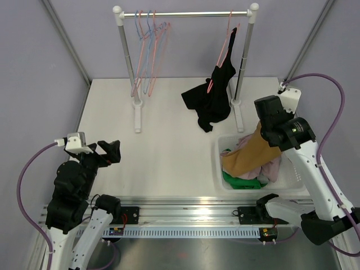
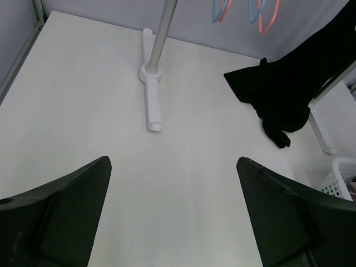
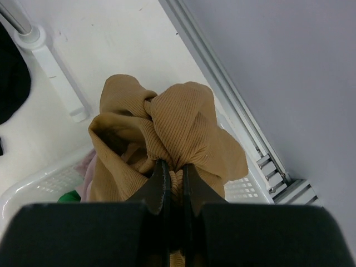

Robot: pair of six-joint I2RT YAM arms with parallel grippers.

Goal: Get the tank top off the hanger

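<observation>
1. At the right end of the clothes rack (image 1: pixel 185 13), a black tank top (image 1: pixel 211 101) hangs from a pink hanger (image 1: pixel 228 42). Its lower part lies bunched on the desk (image 1: pixel 163 140) beside the rack's right post.
2. Toward the rack's left end hang several empty pink and blue hangers (image 1: pixel 149 50).
3. The right jaws, on the right arm (image 1: pixel 312 163), sit in front of the rack's right foot and a little to its right, above a white basket (image 1: pixel 295 177). They are pressed nearly together, pinching a tan ribbed garment (image 3: pixel 183 122) that trails down into the basket onto pink and green clothes.
4. The tank top is apart from the right jaws, closer to the rack's right post than they are.
5. The left jaws, on the left arm (image 1: pixel 70 191), stand wide with nothing between them, well in front of the rack's left foot. From there the tank top lies well apart, off toward the rack's right end.
</observation>
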